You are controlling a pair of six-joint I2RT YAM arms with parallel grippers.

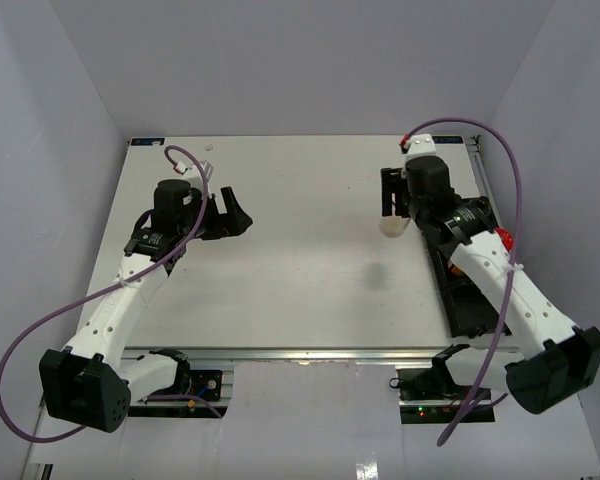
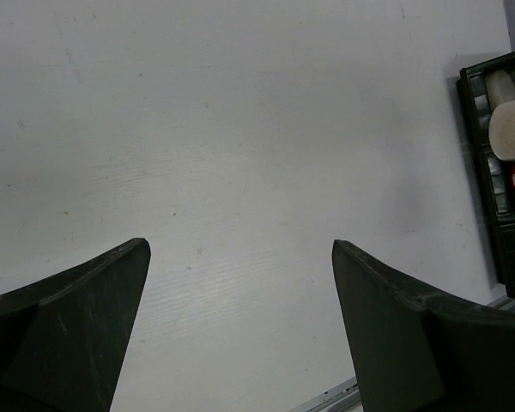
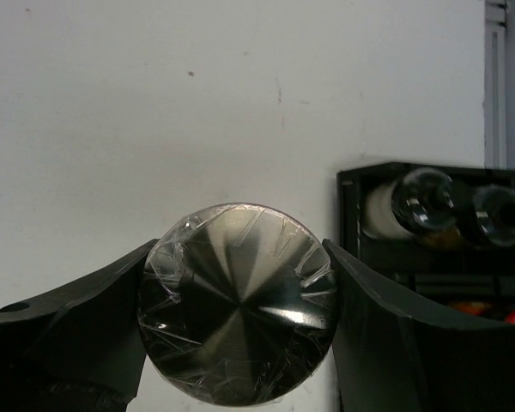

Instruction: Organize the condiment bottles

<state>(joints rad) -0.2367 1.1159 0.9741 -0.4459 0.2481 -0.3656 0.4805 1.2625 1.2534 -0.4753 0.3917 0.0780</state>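
Observation:
My right gripper (image 1: 393, 203) is shut on the clear bottle with the silver-grey lid (image 1: 393, 226). In the right wrist view the round shiny lid (image 3: 239, 300) fills the gap between my fingers (image 3: 94, 309), which touch it on both sides. The bottle hangs just left of the long black tray (image 1: 470, 300); its shadow lies on the table nearer me. Other bottles lie in the tray: two with dark, shiny ends (image 3: 422, 202), and a red cap (image 1: 504, 238) shows beside my right arm. My left gripper (image 1: 242, 215) is open and empty over bare table (image 2: 240, 249).
The black tray runs along the table's right side, mostly under my right arm; its far end (image 3: 429, 176) is just right of the held bottle. It also shows in the left wrist view (image 2: 498, 249), holding a pale bottle (image 2: 511, 124). A metal rail (image 1: 320, 352) borders the near edge.

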